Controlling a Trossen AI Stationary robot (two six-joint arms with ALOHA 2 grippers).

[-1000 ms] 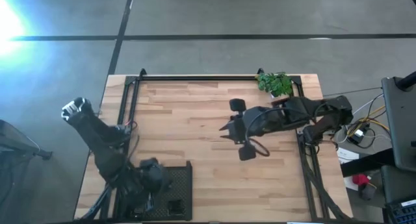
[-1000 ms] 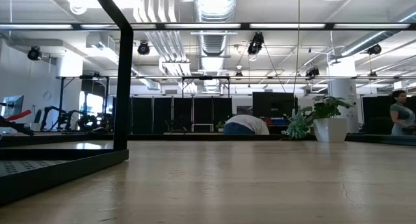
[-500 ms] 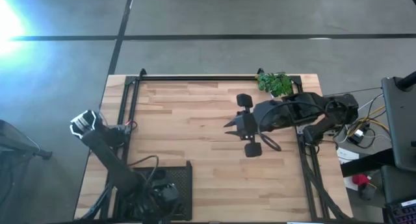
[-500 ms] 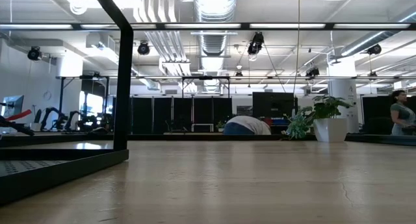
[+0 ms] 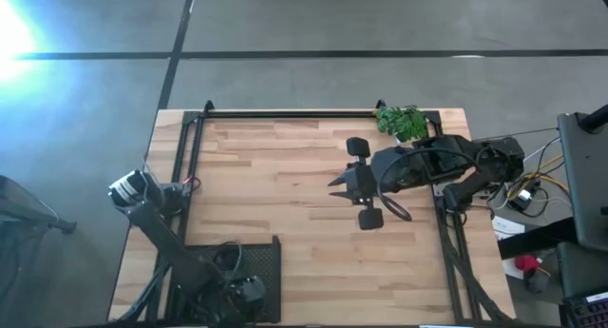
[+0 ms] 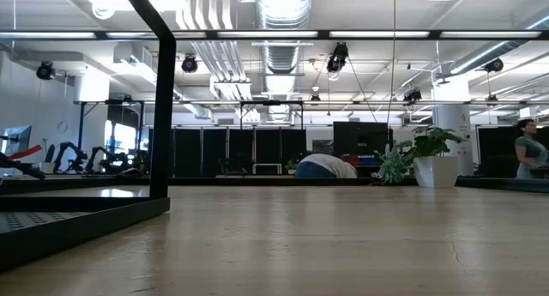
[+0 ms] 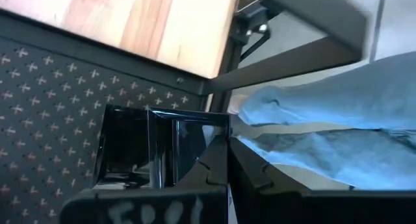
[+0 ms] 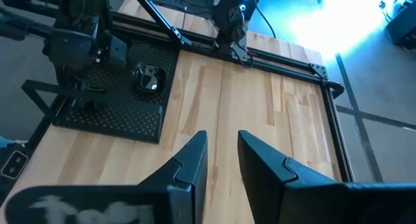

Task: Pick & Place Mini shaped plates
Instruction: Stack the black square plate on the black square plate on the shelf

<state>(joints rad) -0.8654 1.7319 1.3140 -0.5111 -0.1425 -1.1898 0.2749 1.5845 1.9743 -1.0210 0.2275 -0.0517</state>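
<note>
Lowered since a second ago, my left gripper [image 7: 224, 165] hangs closed over a shiny black object on the tray [image 8: 107, 97] at the desk's [image 5: 285, 185] near-left corner; my right gripper [image 8: 221, 156], slightly parted, hovers mid-desk.

Non-task items lying in view around the work surface

A wooden table [image 5: 285, 176] is filling the centre of the high view; a black frame rail [image 5: 294, 114] is running along its far edge; a green leafy plant [image 5: 401, 122] is sitting at the far right corner; a black mesh tray [image 5: 271, 261] is resting at the near left edge; a potted plant [image 6: 426, 154] is standing in the room beyond; a person [image 6: 526, 154] is standing at the far right of the low view; a bent-over person [image 6: 322, 166] is showing behind the table.
</note>
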